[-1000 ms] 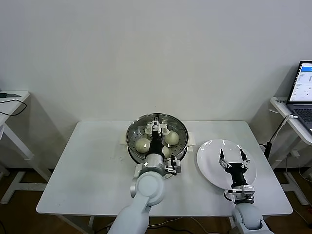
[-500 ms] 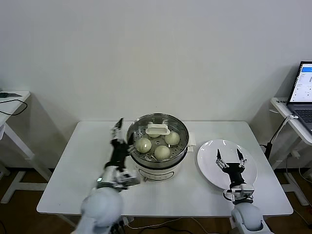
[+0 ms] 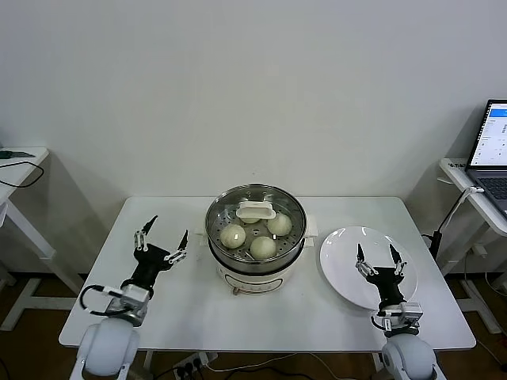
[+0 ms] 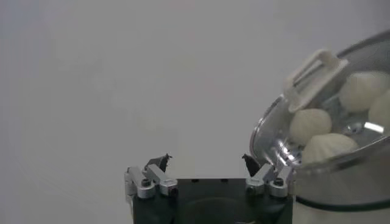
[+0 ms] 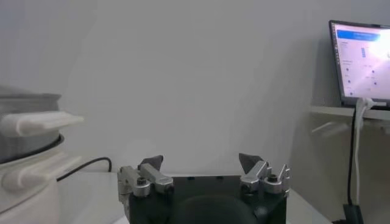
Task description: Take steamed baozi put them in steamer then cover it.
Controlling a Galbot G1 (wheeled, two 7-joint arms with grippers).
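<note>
Lid (image 3: pixel 256 212) sits on steamer (image 3: pixel 255 237) over baozi (image 3: pixel 232 235); left gripper (image 3: pixel 161 241) nearer, beside steamer, spread, empty; right gripper (image 3: pixel 379 259) spread over plate (image 3: pixel 341 245).

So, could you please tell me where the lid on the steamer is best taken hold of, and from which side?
Grip the cream handle, a raised bar on the glass lid; the rest is smooth and domed. Come straight down from above, fingers either side of the bar. The lid covers the steamer with the steamed baozi inside. Both open hands, left and right, are clear.
</note>
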